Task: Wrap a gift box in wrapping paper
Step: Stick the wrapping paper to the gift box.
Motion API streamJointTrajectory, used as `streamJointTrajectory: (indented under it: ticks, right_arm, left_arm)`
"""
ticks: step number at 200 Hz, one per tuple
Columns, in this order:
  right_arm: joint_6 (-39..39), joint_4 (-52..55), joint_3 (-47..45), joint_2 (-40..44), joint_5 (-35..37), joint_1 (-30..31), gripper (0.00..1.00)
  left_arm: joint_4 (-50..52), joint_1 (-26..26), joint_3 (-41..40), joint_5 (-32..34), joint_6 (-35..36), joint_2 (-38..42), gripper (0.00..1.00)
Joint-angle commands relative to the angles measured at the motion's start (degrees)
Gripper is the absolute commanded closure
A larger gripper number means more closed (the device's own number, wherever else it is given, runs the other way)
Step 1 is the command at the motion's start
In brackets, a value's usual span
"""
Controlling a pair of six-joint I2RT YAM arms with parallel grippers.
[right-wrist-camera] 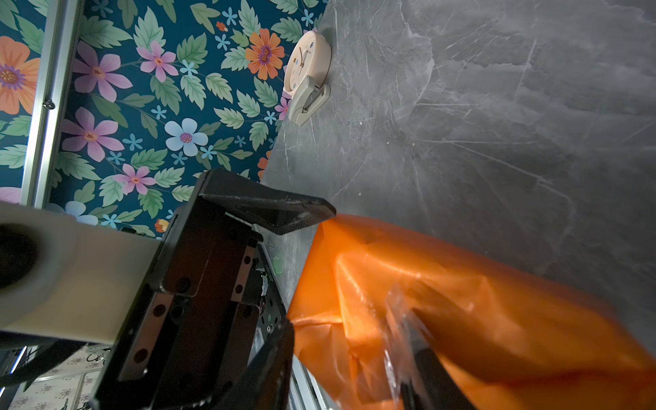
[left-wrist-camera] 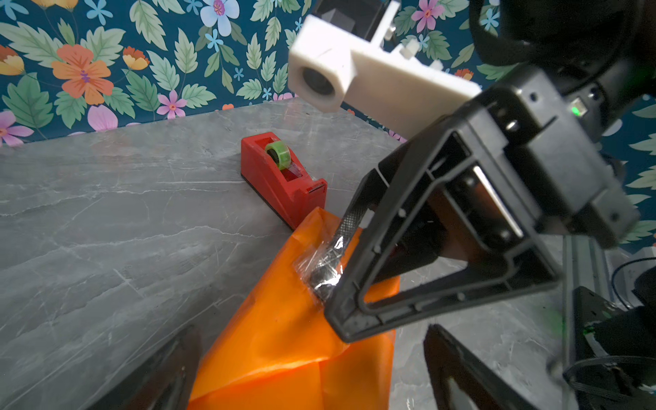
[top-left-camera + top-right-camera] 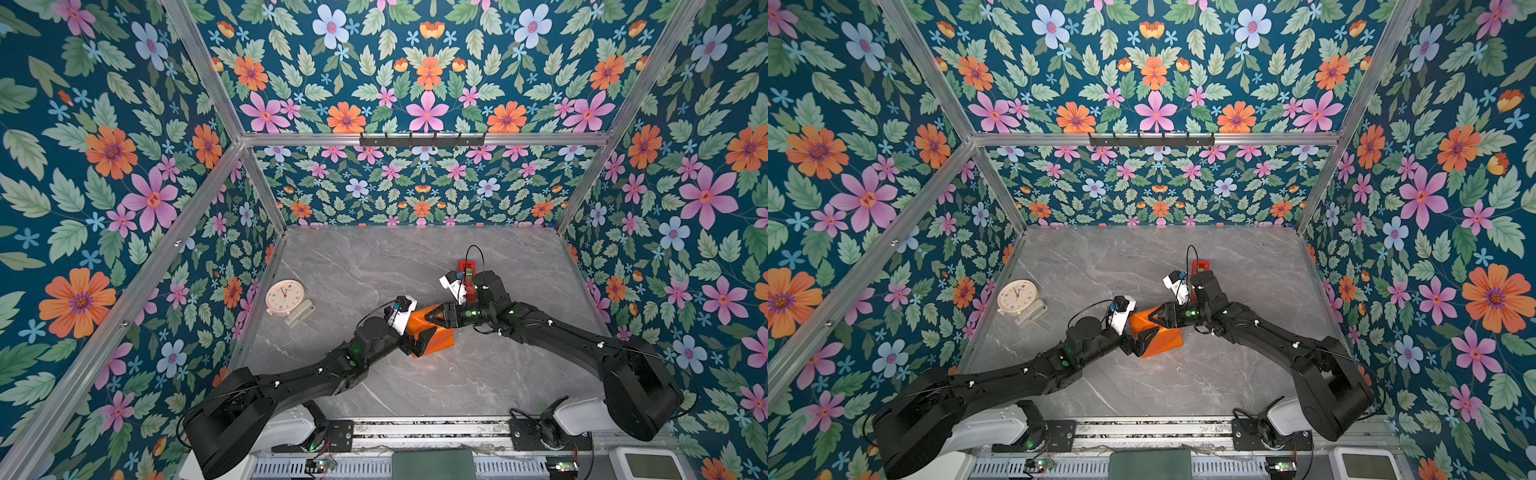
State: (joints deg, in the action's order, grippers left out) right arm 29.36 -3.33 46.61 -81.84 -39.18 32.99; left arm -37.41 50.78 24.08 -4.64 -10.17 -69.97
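The glossy orange wrapping paper (image 3: pixel 434 338) (image 3: pixel 1163 338) lies folded into a parcel at mid-table. The gift box is hidden under it. My left gripper (image 3: pixel 417 344) (image 2: pixel 312 376) stands wide open at the parcel's left end. Its fingers (image 2: pixel 170 372) flank the paper (image 2: pixel 284 337) without touching it. My right gripper (image 3: pixel 430 318) (image 2: pixel 328 305) (image 1: pixel 349 319) leans in from the right. Its jaws stand partly apart, with the tips on the pointed end flap (image 1: pixel 497 301). A crumpled strip of clear tape (image 2: pixel 314 264) sticks to one fingertip and to the paper.
A red tape dispenser (image 3: pixel 466 266) (image 2: pixel 280 177) stands just behind the parcel, beside the right wrist. A cream clock (image 3: pixel 286 299) (image 1: pixel 305 60) lies at the left of the grey marble table (image 3: pixel 415 382). Floral walls close in three sides.
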Motion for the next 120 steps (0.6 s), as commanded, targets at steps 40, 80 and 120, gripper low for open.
streamJointTrajectory:
  ticks: [40,80,120]
  right_arm:
    - [-0.3,8.3,-0.2,-0.7,1.1,0.1,0.51]
    - [-0.5,8.5,0.0,-0.6,1.0,0.1,0.51]
    - [-0.7,8.8,0.1,-0.4,0.9,0.1,0.51]
  left_arm:
    - [1.5,0.0,2.9,3.6,1.5,-2.7,0.00]
    - [4.4,0.0,4.8,7.0,0.5,-3.5,0.02]
    - [9.3,0.0,6.4,9.4,0.2,-4.6,0.04]
